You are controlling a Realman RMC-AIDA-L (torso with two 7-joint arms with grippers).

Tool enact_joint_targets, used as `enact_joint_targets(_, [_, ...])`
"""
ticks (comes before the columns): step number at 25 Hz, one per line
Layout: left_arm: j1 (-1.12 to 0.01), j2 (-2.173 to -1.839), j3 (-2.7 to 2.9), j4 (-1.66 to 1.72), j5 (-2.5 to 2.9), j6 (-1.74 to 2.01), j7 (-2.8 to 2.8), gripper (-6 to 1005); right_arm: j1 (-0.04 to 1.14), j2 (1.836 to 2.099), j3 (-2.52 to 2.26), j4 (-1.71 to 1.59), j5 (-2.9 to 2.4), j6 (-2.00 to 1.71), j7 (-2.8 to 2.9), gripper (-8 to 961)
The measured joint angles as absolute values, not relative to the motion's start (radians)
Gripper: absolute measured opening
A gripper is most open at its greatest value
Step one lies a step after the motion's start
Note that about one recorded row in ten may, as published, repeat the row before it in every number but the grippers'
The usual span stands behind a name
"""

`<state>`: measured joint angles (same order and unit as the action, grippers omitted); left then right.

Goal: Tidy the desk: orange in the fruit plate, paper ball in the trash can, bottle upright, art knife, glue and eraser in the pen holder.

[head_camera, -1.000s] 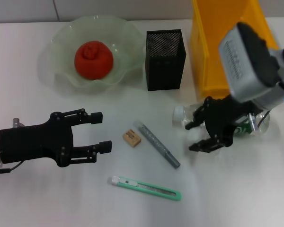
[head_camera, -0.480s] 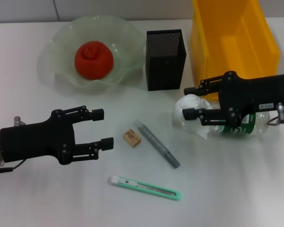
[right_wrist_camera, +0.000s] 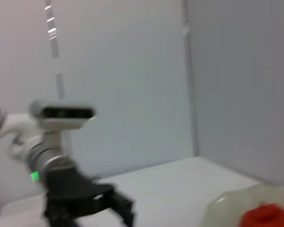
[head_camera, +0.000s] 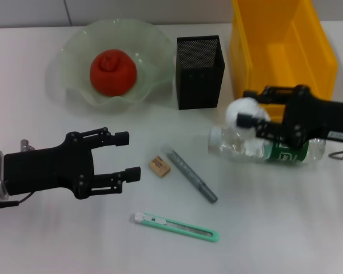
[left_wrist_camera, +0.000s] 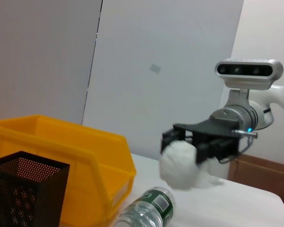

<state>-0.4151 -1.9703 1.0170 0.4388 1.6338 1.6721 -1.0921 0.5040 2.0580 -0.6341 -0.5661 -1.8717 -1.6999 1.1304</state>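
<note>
My right gripper [head_camera: 246,107] is shut on the white paper ball [head_camera: 247,112], holding it above the table just in front of the yellow trash can [head_camera: 283,51]. In the left wrist view the ball [left_wrist_camera: 180,160] hangs over the bottle [left_wrist_camera: 146,208]. The clear bottle [head_camera: 263,148] lies on its side under that gripper. The orange [head_camera: 113,71] rests in the green fruit plate [head_camera: 74,51]. The eraser [head_camera: 159,166], grey glue stick [head_camera: 191,176] and green art knife [head_camera: 174,226] lie on the table. My left gripper [head_camera: 128,155] stands open, left of the eraser.
The black mesh pen holder [head_camera: 200,71] stands between the fruit plate and the trash can. The right wrist view shows my left gripper [right_wrist_camera: 85,203] from afar and the orange [right_wrist_camera: 270,215] in the plate.
My right gripper has closed on the paper ball and lifted it off the table toward the trash can, uncovering the bottle. The left gripper has edged slightly right.
</note>
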Motion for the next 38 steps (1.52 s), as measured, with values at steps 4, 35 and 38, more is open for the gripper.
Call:
enact_joint_targets(4, [-0.413, -1.97, 1.017, 0.439, 1.634, 1.672, -1.092, 784, 0.488, 2.062, -0.518, -0.565, -1.871, -1.7, 1.094, 477])
enact_joint_targets(35, [-0.403, -1.974, 1.015, 0.439, 1.626, 1.672, -1.091, 784, 0.541, 2.076, -0.249, -0.541, -1.836, -1.409, 1.084, 640])
enact_joint_targets(38, [-0.404, -1.974, 1.015, 0.439, 1.626, 1.672, -1.091, 785, 0.541, 2.076, -0.249, -0.541, -1.833, -1.407, 1.084, 756])
